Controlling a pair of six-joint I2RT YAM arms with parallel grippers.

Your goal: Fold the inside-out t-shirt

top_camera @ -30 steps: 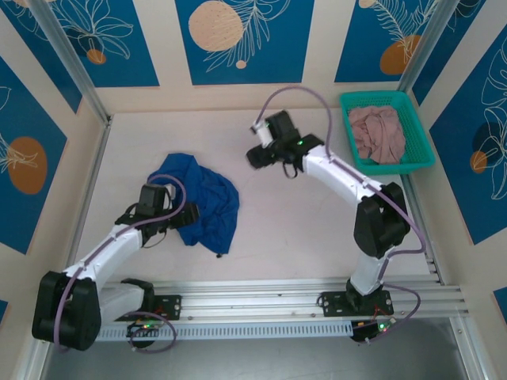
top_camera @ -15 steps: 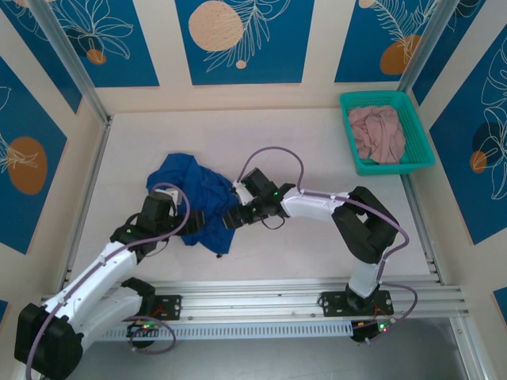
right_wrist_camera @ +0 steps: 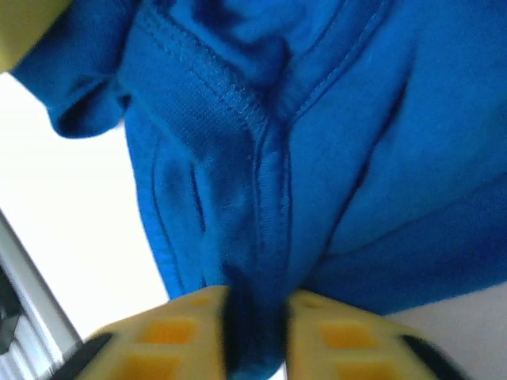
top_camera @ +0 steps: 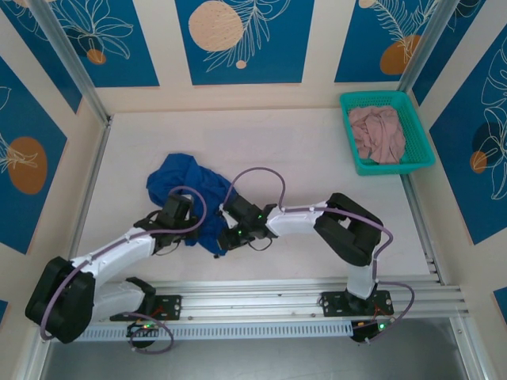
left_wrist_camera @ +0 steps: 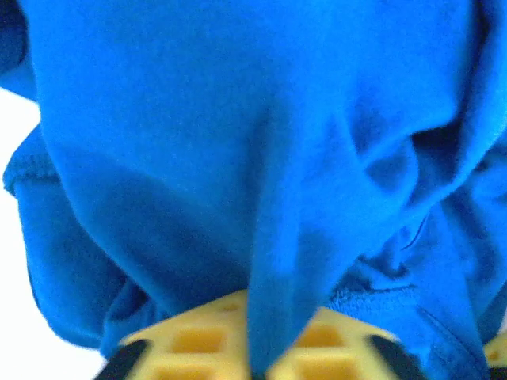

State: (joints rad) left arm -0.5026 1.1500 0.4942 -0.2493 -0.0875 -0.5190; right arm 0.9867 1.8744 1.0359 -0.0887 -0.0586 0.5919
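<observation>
Pinching the shirt with both arms. The inside-out t-shirt (top_camera: pixel 190 190) sits in a crumpled heap on the counter (top_camera: pixel 317 158), left of centre and toward the near side.

The left end effector (left_wrist_camera: pixel 257 358) is clenched on a fold of blue cloth; the left wrist view shows fabric rising from between the yellow fingers (left_wrist_camera: pixel 198 344). The right end effector (right_wrist_camera: pixel 255 336) is also clenched on the t-shirt, gripping along a stitched seam or hem.

Key relation: both grips are at the near edge of the heap, close side by side, left grip on the left, right grip on the right. The bulk of the shirt lies beyond them, toward the far-left of the counter. The heap is on the left arm's side, so the right arm is stretched across low to reach it.

The shirt's long axis is not readable while it is bunched, and I can't tell collar from sleeve in the top view.

Judgement: early stage, nothing flattened or folded yet. The next move likely calls for lifting and spreading the two grips apart. Risk: the grips are so close that the cloth may stay bunched.

A teal basket (top_camera: pixel 422 150) with a pink garment (top_camera: pixel 378 133) sits far right, well apart.
</observation>
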